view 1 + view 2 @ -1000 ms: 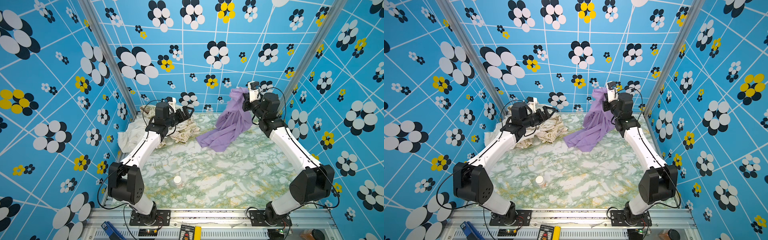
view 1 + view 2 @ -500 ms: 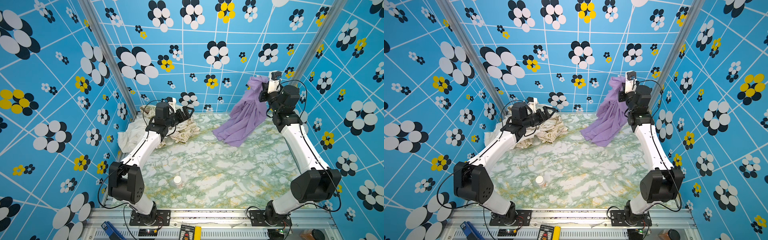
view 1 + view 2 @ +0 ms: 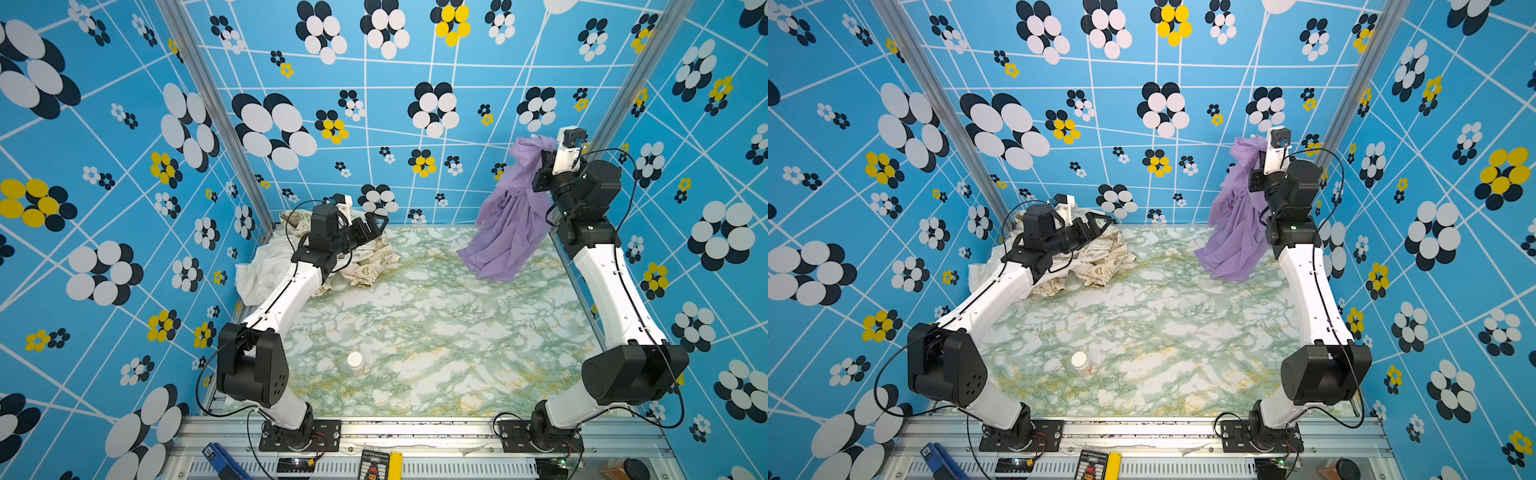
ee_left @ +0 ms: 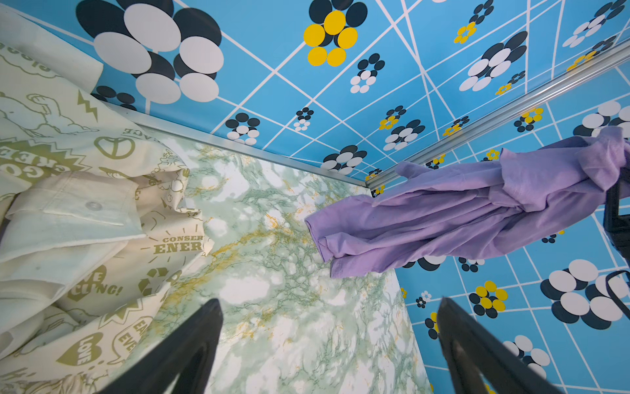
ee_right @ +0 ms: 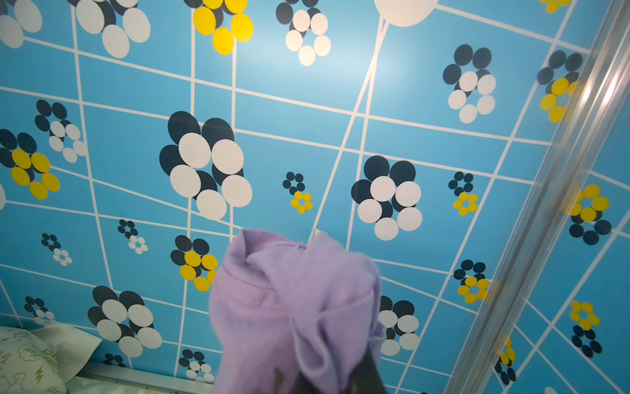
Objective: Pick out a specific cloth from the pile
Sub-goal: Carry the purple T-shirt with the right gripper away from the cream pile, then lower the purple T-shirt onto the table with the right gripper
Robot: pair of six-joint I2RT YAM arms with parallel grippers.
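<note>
Clenched in the right gripper (image 3: pixel 540 158), the cloth (image 3: pixel 511 232) is now carried further to the far right, well apart from the far-left pile (image 3: pixel 365 262); extraction is judged achieved, with the left gripper (image 3: pixel 374 224) spread and empty.

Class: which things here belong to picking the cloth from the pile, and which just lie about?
Job: purple cloth; pile of white and printed fabrics.
Lying about: white bottle; blue tool.
</note>
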